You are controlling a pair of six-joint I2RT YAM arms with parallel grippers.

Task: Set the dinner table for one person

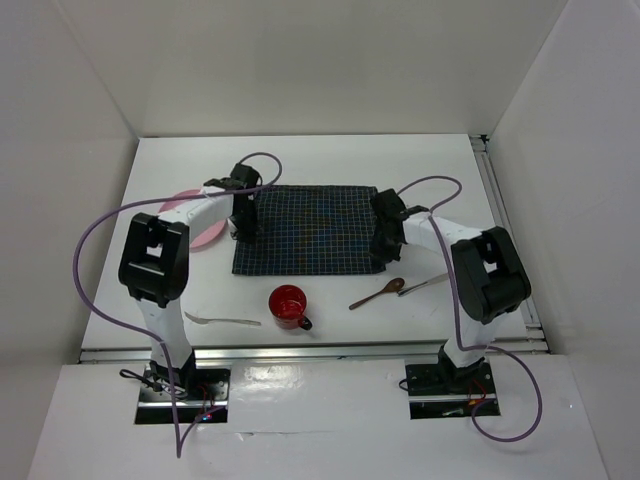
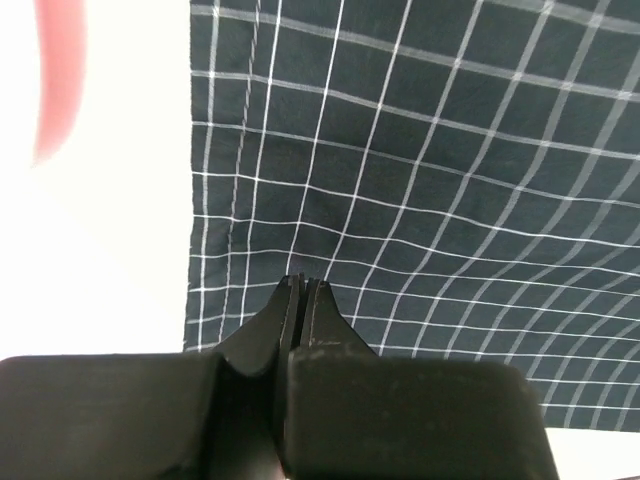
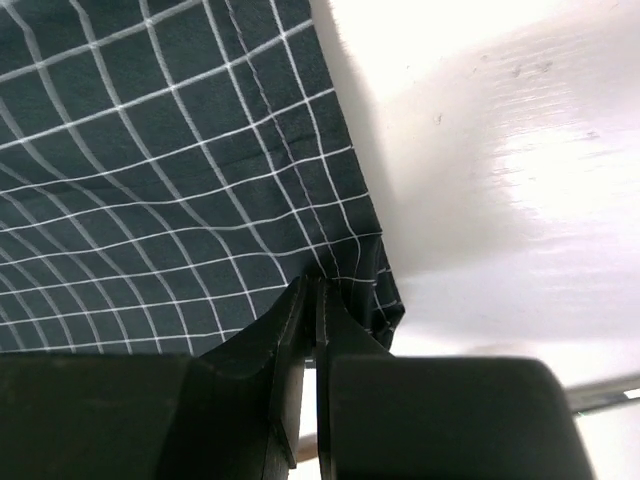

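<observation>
Left gripper point(image 2: 301, 285) is clenched tight, tips down on the left edge of the checked cloth point(image 2: 450, 200), and the grid lines bow in toward the tips, so it looks like it's pinching the fabric there. Right gripper point(image 3: 312, 290) is the same deal: clamped on the cloth right by its near right corner, with the fabric bunched up at the tips.

One cloth, dark navy with thin white lines, spread across the middle of the white surface point(image 1: 300, 160), which fills the back part of the walled-in area.

Count of the rest, all sitting on the surface:
- one pink plate point(image 1: 208, 237), left of the cloth and partly under the left arm
- one red mug point(image 1: 288, 303), near side of the cloth
- one fork point(image 1: 222, 320), left of the mug
- one brown spoon point(image 1: 378, 293), right of the mug
- one knife point(image 1: 425, 284), just right of the spoon

Two arms. Left arm point(image 1: 155, 260) and right arm point(image 1: 490, 275) both rise from the near edge, elbows up high, forearms angled inward, wrists tipped down onto opposite sides of the cloth.
</observation>
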